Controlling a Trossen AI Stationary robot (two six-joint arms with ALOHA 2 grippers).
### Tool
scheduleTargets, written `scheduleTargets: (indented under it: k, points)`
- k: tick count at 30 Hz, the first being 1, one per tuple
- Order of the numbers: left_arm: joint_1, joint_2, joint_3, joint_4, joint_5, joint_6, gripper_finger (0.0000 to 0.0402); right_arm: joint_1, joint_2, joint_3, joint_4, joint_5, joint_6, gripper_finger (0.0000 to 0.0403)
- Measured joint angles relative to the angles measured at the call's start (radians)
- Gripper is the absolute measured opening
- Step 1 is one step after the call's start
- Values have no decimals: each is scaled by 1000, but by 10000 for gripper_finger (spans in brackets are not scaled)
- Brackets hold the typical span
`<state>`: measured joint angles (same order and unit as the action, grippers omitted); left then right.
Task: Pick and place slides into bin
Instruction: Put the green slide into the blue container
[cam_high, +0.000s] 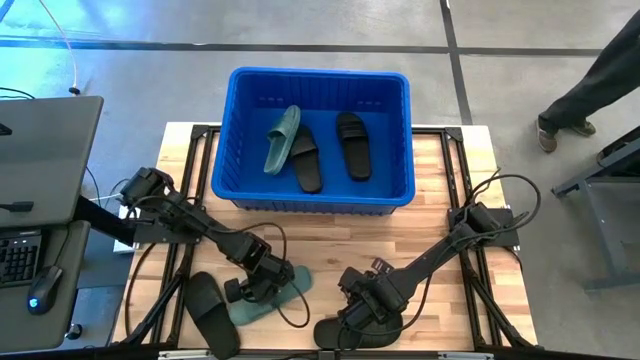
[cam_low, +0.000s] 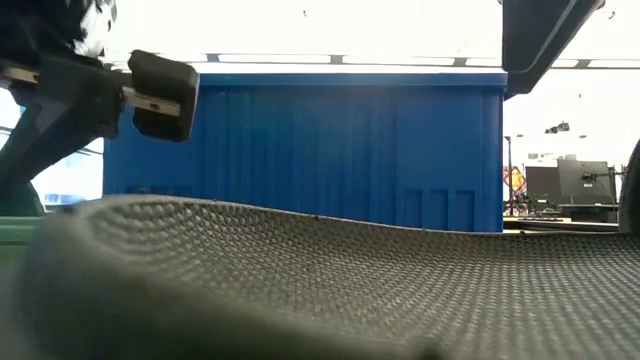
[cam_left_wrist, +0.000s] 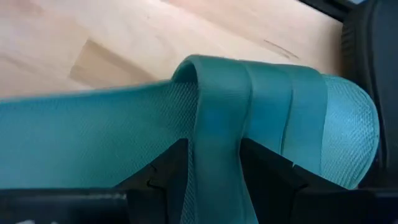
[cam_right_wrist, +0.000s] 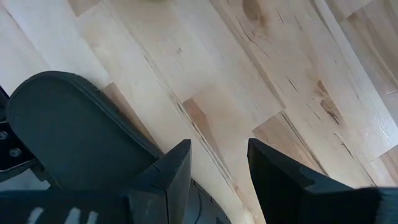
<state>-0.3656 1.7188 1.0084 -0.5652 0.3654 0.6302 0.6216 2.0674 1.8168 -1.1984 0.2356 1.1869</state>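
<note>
Item: green slide (cam_high: 268, 298), on table at 7 o'clock from bin (cam_high: 312, 192), near front edge. L gripper (cam_high: 250, 285) sits on it; in left wrist view the fingers (cam_left_wrist: 163, 168) straddle the ribbed strap's left edge, one each side, not visibly pinched yet, so jaws apart.

Step in hand (judged): grip strap. Close squarely on strap mid-rib, lift straight up before swinging to 1 o'clock toward bin; clear the rolled rim.

R gripper (cam_high: 365, 310): over black slide (cam_high: 350, 330) at 5 o'clock of table, fingers spread w/ bare wood between them, nothing held.

Also: 2nd black slide (cam_high: 210, 312) just beside green one at its 9 o'clock, risk of nudging. In bin: 1 green, 2 black. Person's legs (cam_high: 590, 85) off table at 2 o'clock.
</note>
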Motion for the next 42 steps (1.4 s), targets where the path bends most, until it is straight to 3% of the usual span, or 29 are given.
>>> scheduleTargets:
  k: [6,13,21,32,42]
  points:
    - [1,0,9,-7,47,-65,118,0,0,0,0,0,-1,149]
    - [2,0,83,-42,93,-59,10,0,0,0,0,0,-1,149]
    - [-1,0,129,-88,61,-52,3,0,0,0,-1,1,-1,149]
    - [-2,0,130,-107,38,22,36,0,0,0,-1,1,-1,149]
    - [-2,14,130,-77,51,81,140,0,0,0,-1,1,-13,149]
